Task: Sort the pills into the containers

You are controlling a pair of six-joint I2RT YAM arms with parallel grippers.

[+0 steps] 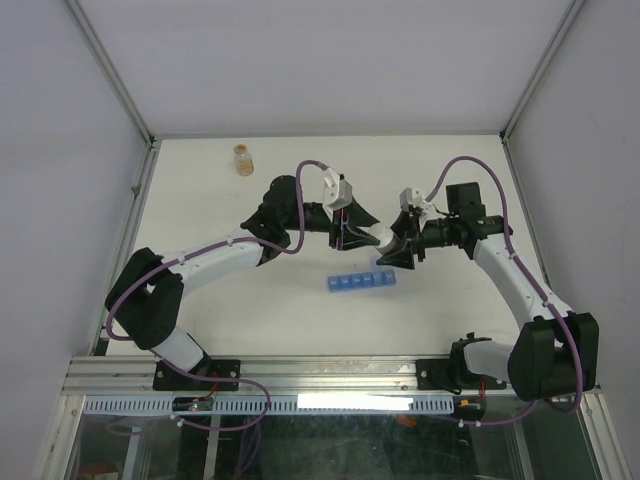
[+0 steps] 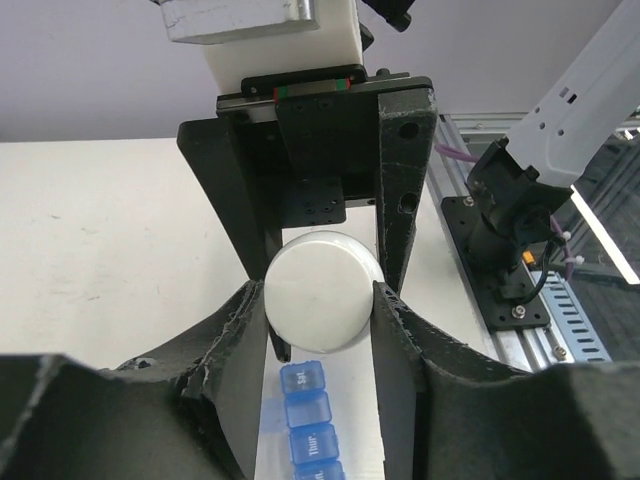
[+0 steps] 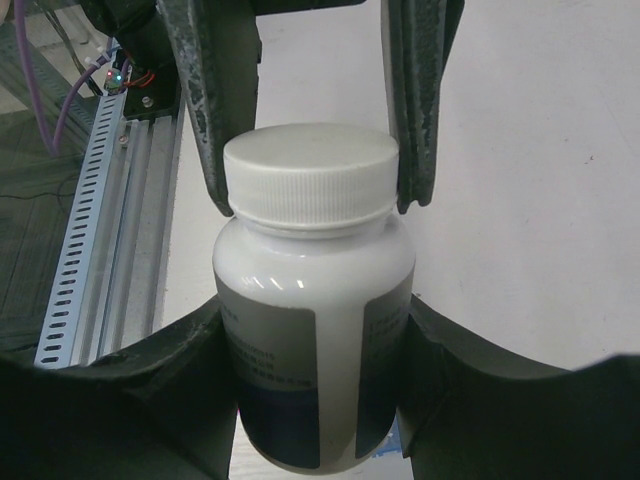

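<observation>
Cream table [image 1: 250,310], white walls [image 1: 300,60] — left pincer [image 2: 320,300] pinches the cap [image 3: 310,170]; right pincer [image 3: 315,320] clamps the white bottle [image 3: 290,270].

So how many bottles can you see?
2. The white bottle is held between the left gripper and the right gripper; the small orange bottle stands far back on the table, at the left. None seems hidden.

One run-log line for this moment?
step: uncapping, judged | right fingers: clamped on white bottle body | left fingers: clamped on its cap | containers: on table, one lid open | pills: none visible
</observation>
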